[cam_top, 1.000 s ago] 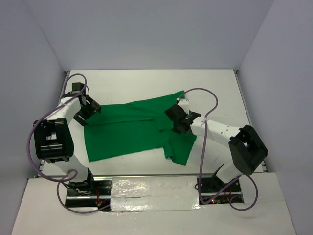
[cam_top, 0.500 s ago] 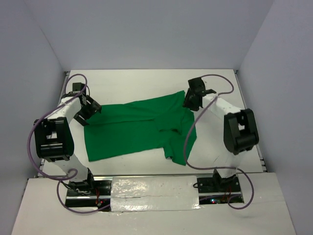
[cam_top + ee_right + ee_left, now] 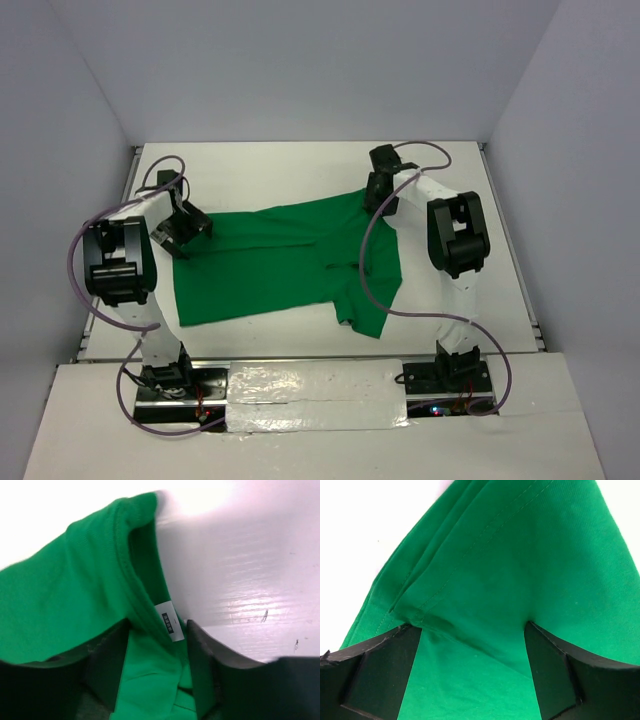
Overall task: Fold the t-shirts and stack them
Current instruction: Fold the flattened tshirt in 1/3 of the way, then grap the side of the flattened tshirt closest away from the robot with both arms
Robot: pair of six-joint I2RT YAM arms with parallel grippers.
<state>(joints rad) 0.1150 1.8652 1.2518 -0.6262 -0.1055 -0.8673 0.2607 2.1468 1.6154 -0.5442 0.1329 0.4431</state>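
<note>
Green t-shirt (image 3: 270,270) lies on the desk (image 3: 280,175). Left fingers (image 3: 375,672) spread wide, straddling a hemmed fold (image 3: 437,602); right fingers (image 3: 107,665) spread around the collar label (image 3: 167,621), possibly touching cloth.

green t-shirt (image 3: 270,268) on white table (image 3: 290,165)

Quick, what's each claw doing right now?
Left claw: open, over the green t-shirt.
Right claw: open, straddling the t-shirt's collar.

A white table (image 3: 290,170) sits boxed in by plain pale walls (image 3: 300,70) under even light.
</note>
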